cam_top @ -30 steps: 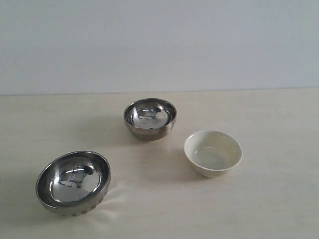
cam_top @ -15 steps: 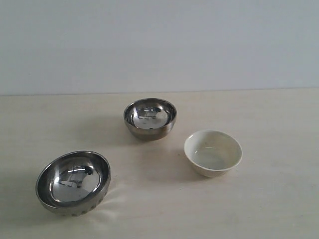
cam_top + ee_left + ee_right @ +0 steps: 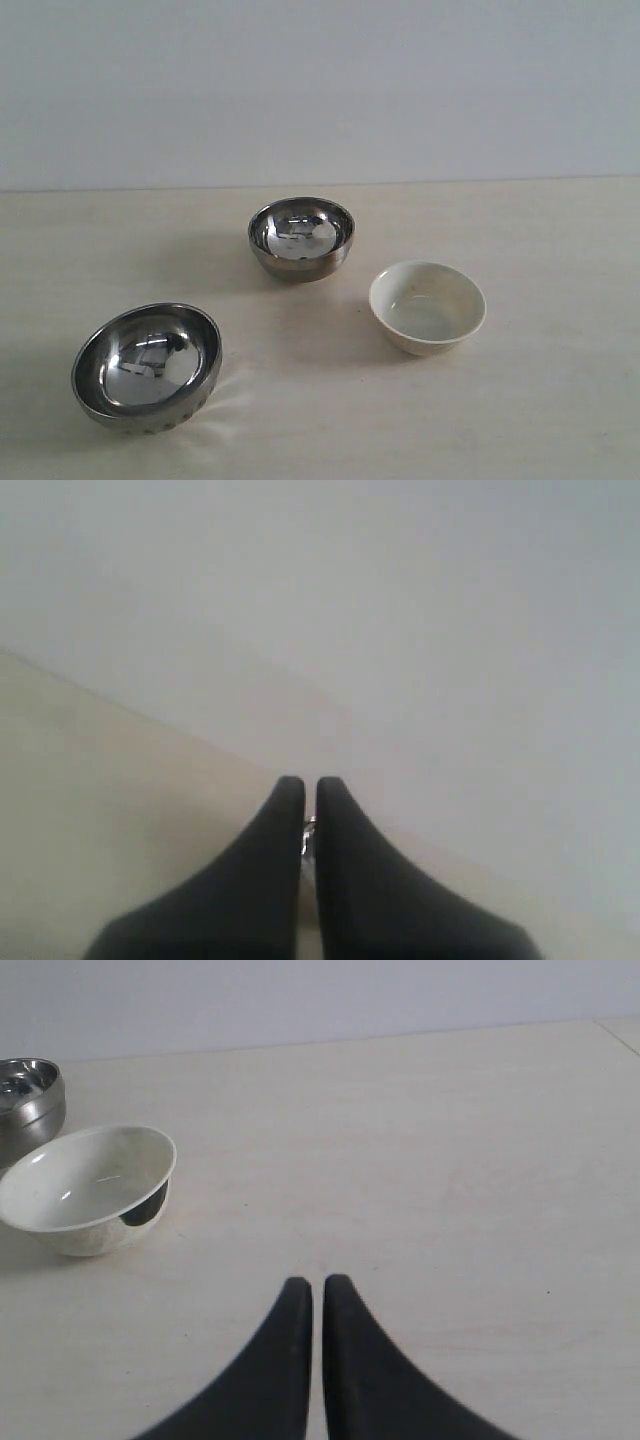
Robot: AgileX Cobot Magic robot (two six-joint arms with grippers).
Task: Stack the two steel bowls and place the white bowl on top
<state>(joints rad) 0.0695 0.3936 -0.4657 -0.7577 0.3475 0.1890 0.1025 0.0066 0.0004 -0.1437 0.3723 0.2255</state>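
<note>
- Three bowls are seen on the desk (image 3: 560, 400), all apart from one another and none stacked.
- The near steel bowl (image 3: 147, 366) is placed at the front left of the exterior view; it appears to be sitting level.
- The far steel bowl (image 3: 301, 237) is set upright further back, near the middle of the desk, with its mouth facing up.
- The white bowl (image 3: 427, 306) is found to the right of the far steel bowl and a little nearer the camera, upright and holding nothing.
- A plain pale wall (image 3: 320, 90) is seen behind the desk.
- Neither arm is shown in the exterior view.
- The left gripper (image 3: 310, 785) is held together, with only a thin slit left between its dark fingers; nothing is clamped, and only desk, wall and a bit of a steel bowl are seen beyond it.
- The right gripper (image 3: 318, 1285) is likewise brought together on nothing, above bare desk.
- In the right wrist view the white bowl is seen well apart from the fingertips, with a steel bowl partly shown just behind it at the picture's edge.
</note>
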